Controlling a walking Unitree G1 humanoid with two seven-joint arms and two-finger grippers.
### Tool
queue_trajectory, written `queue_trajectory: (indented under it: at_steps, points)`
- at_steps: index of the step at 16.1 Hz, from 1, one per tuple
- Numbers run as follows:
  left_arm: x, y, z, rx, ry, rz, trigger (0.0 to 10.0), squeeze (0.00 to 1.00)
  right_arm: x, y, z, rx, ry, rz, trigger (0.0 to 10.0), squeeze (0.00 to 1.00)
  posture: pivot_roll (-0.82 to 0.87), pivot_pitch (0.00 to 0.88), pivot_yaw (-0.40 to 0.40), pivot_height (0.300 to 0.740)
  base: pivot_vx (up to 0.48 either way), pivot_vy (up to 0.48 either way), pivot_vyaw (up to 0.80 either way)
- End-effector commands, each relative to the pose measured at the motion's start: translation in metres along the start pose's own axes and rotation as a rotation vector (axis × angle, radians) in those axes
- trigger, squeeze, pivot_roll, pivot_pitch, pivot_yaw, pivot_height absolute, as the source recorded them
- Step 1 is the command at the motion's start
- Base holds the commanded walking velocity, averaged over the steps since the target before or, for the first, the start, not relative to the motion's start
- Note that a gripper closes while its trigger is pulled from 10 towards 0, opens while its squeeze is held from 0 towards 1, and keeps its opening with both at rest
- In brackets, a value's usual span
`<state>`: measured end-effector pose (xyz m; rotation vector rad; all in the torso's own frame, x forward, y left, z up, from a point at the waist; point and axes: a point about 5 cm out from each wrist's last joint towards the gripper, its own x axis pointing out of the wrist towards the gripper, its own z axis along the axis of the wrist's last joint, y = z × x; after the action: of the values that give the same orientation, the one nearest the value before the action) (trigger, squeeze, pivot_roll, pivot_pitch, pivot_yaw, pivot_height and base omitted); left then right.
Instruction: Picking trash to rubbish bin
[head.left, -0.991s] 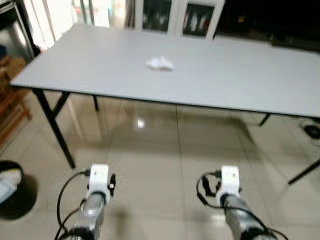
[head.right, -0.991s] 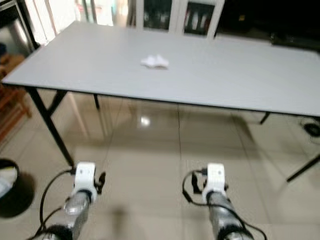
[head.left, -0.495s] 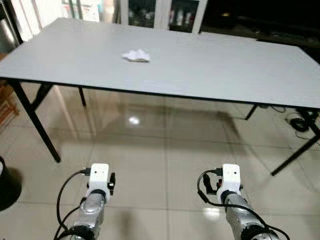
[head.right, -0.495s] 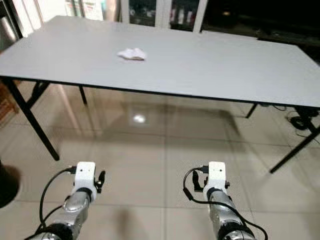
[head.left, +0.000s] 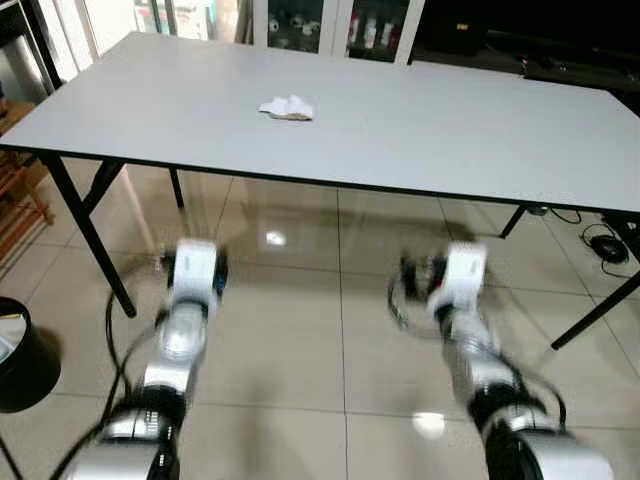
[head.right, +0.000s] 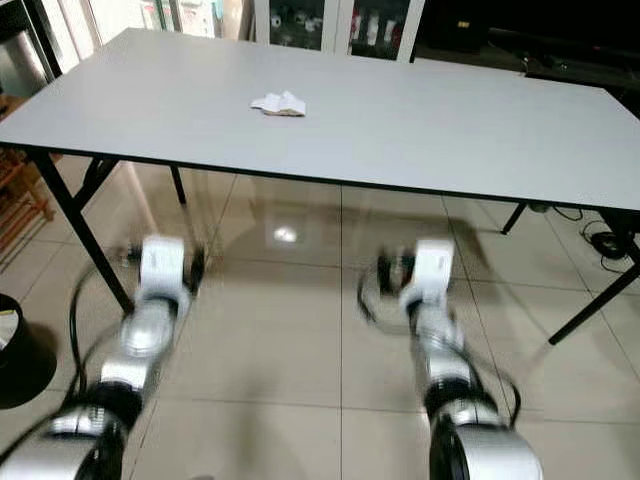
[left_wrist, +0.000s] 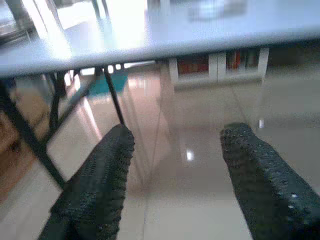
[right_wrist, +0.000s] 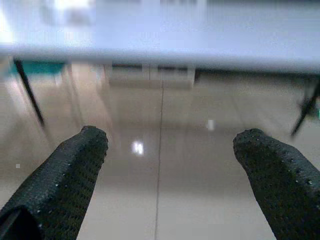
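A crumpled white tissue (head.left: 286, 108) lies on the far left part of a long grey table (head.left: 450, 130). Both silver arms are stretched forward over the tiled floor, short of the table's near edge and blurred by motion: left arm (head.left: 188, 300), right arm (head.left: 462, 310). In the left wrist view my left gripper (left_wrist: 177, 135) is open, nothing between its black fingers (left_wrist: 97, 185), and it faces the table's near edge. My right gripper (right_wrist: 172, 137) is also open and empty, level with the table edge.
A black rubbish bin (head.left: 22, 358) stands on the floor at the lower left. Black table legs (head.left: 85, 230) slant down at both ends. Cables (head.left: 605, 245) lie on the floor at the right. Glass-door cabinets (head.left: 330, 20) stand behind the table.
Both arms have risen and reached forward toward the table, now blurred. The view has shifted slightly, bringing the bin back in at the lower left.
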<state>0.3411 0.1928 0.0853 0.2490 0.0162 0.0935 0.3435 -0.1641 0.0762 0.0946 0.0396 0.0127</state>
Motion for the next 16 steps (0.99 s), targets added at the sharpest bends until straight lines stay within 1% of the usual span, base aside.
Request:
queue_trajectory:
  at_steps: [1,2,4,5,6,7,9,10,11,12,13,14,15,16]
  points:
    - [0.009,-0.001,0.023,-0.02,-0.097,0.01,10.0,1.0,0.012,-0.003,0.036,0.012,-0.157,-0.011,10.0,0.83,-0.01,0.017,-0.098,0.74,0.0,0.0,0.0]
    - [0.009,-0.001,0.026,-0.014,-0.119,0.008,10.0,1.0,0.015,-0.001,0.047,0.018,-0.203,0.001,10.0,1.0,-0.01,0.017,-0.098,0.74,0.0,0.0,0.0]
    - [0.012,0.0,0.04,0.04,-0.201,0.019,10.0,1.0,0.019,0.004,0.064,0.023,-0.273,0.017,10.0,1.0,-0.02,0.017,-0.097,0.74,0.0,0.0,0.0]
    - [0.015,-0.002,0.053,0.034,-0.247,0.029,10.0,1.0,0.02,0.007,0.072,0.029,-0.308,0.024,10.0,1.0,-0.02,0.016,-0.098,0.74,0.0,0.0,0.0]
    - [0.019,-0.009,0.084,-0.005,-0.346,0.023,10.0,1.0,0.022,0.016,0.088,0.042,-0.375,0.049,10.0,1.0,-0.02,0.016,-0.105,0.74,0.0,0.0,0.0]
    - [0.02,-0.013,0.096,-0.019,-0.378,0.013,10.0,1.0,0.023,0.019,0.092,0.044,-0.39,0.066,10.0,1.0,-0.02,0.018,-0.106,0.74,0.0,0.0,0.0]
    - [0.022,-0.022,0.112,-0.012,-0.42,-0.035,10.0,1.0,0.023,0.024,0.091,0.046,-0.384,0.081,10.0,1.0,-0.01,0.02,-0.111,0.74,0.0,0.0,0.0]
    - [0.022,-0.025,0.114,-0.03,-0.409,-0.04,10.0,1.0,0.023,0.026,0.091,0.049,-0.384,0.082,10.0,1.0,-0.01,0.016,-0.112,0.74,0.0,0.0,0.0]
    - [0.024,-0.033,0.107,-0.047,-0.357,-0.096,10.0,0.0,0.024,0.029,0.091,0.037,-0.373,0.082,10.0,0.48,-0.01,0.016,-0.11,0.74,0.0,0.0,0.0]
    - [0.023,-0.036,0.105,-0.036,-0.346,-0.111,10.0,0.0,0.025,0.029,0.091,0.038,-0.366,0.081,10.0,0.48,-0.01,0.016,-0.11,0.74,0.0,0.0,0.0]
    - [0.022,-0.039,0.102,-0.051,-0.331,-0.12,10.0,0.0,0.025,0.03,0.091,0.04,-0.361,0.081,10.0,0.0,-0.01,0.016,-0.108,0.74,0.0,0.0,0.0]
    - [0.019,-0.042,0.102,-0.087,-0.324,-0.124,10.0,0.0,0.025,0.031,0.092,0.048,-0.359,0.081,10.0,0.0,-0.01,0.015,-0.106,0.74,0.0,0.0,0.0]
    - [0.016,-0.044,0.105,-0.117,-0.342,-0.138,10.0,0.0,0.024,0.032,0.092,0.049,-0.36,0.08,10.0,0.0,-0.01,0.014,-0.107,0.74,0.0,0.0,0.0]
    - [0.016,-0.046,0.111,-0.13,-0.356,-0.138,10.0,0.0,0.024,0.034,0.092,0.052,-0.358,0.084,10.0,0.0,-0.01,0.01,-0.105,0.74,0.0,0.0,0.0]
